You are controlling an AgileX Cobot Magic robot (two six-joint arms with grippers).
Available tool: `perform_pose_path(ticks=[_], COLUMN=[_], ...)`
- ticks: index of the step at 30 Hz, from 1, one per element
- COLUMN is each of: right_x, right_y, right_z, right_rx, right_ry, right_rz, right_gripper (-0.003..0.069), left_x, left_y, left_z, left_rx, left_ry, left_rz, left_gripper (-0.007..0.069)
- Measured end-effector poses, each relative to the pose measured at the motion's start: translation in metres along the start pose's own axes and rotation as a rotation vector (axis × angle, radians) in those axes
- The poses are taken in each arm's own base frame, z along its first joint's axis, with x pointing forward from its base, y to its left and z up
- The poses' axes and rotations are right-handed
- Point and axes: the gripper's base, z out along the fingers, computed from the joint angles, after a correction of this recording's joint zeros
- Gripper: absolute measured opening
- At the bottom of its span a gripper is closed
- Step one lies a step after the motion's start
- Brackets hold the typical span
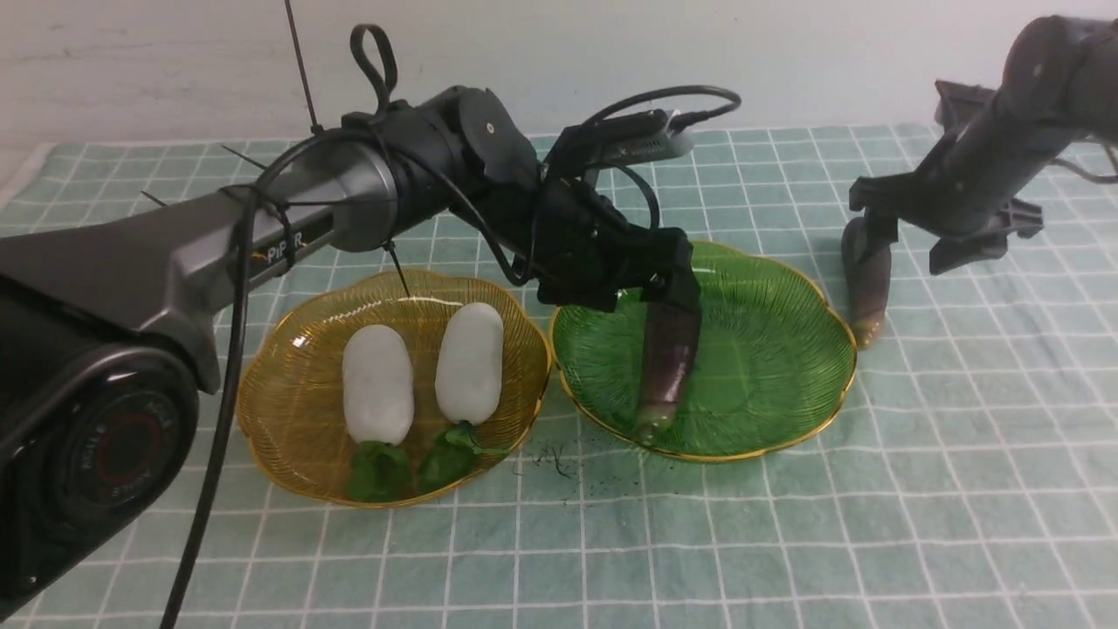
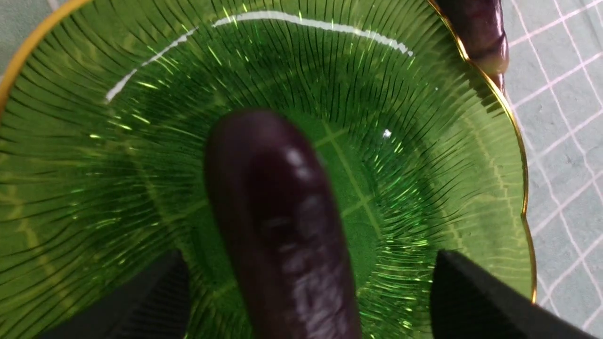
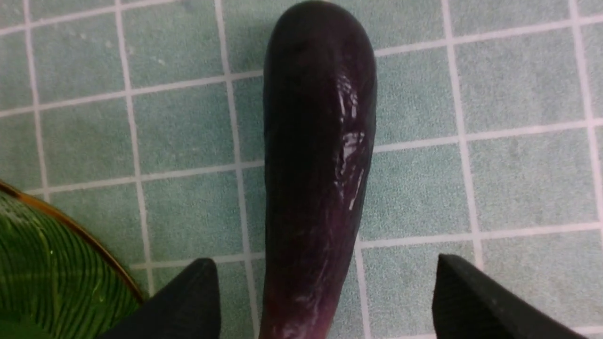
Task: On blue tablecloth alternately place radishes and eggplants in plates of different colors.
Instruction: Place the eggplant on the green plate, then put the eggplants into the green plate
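My left gripper [image 2: 306,256] hangs low over the green plate [image 1: 777,349] with its fingers [image 2: 476,301] spread wide; an eggplant [image 1: 668,367] runs between them with a gap on either side, so I grip nothing there; that eggplant sits inside the plate, its long axis running far to near, its pale stem end pointing toward me close to the near rim, its rounded end tucked under my gripper. My right gripper [image 3: 324,259] is likewise spread, clear of the second eggplant [image 3: 320,141] on both sides; this one lies on the blue tablecloth [image 1: 873,524] just beside the green plate's right rim, outside it and not touching, also lengthwise far to near with its stem end toward me. The two radishes [image 1: 377,384] lie side by side in the amber plate [image 1: 288,411], slightly apart; their long axes are parallel, green sprigs pointing toward me.
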Motion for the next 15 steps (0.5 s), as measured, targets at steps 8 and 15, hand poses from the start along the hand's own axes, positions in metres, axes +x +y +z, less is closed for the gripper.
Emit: perform_pose_path(ticks=[8,15], right_x=[0.013,-0.007], right_y=[-0.008,-0.028], right_z=[0.04,-0.05], right_rx=[0.023,0.067], right_ry=[0.098,-0.035], right_rz=[-0.02,0.036], right_gripper=[0.0273,0.0275], left_x=[-0.017,-0.027], left_y=[-0.007,-0.031], left_z=[-0.056,-0.162], left_rx=[-0.105,-0.337], left_ry=[0.103,0.055], left_rz=[0.036,0.154], left_gripper=[0.0318,0.0001])
